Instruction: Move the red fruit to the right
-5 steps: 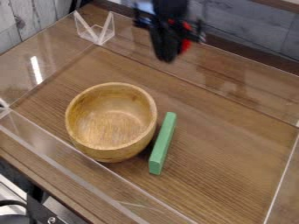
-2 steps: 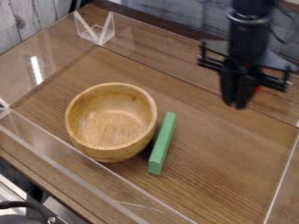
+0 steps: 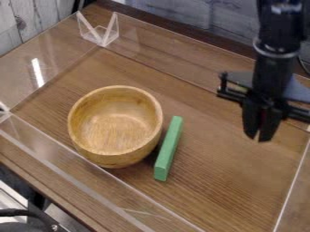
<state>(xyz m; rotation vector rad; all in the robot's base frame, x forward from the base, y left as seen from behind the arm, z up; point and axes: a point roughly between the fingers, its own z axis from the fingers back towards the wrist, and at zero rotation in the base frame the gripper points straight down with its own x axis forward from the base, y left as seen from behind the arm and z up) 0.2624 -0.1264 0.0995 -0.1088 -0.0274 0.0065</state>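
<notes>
Table (image 3: 230, 195) bare wood under gripper; lower gently, release low | wooden bowl (image 3: 115, 124) well to gripper's left, empty | green block (image 3: 169, 147) between bowl and gripper, clear of path | gripper (image 3: 260, 132) pointing down, jaws closed | red fruit not visible; whether clamped inside, cannot tell

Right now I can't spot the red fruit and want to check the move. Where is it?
No red fruit shows in the camera view. The shut tool hangs at the right, past the green block and bowl; whether it holds the fruit cannot be told.
</notes>
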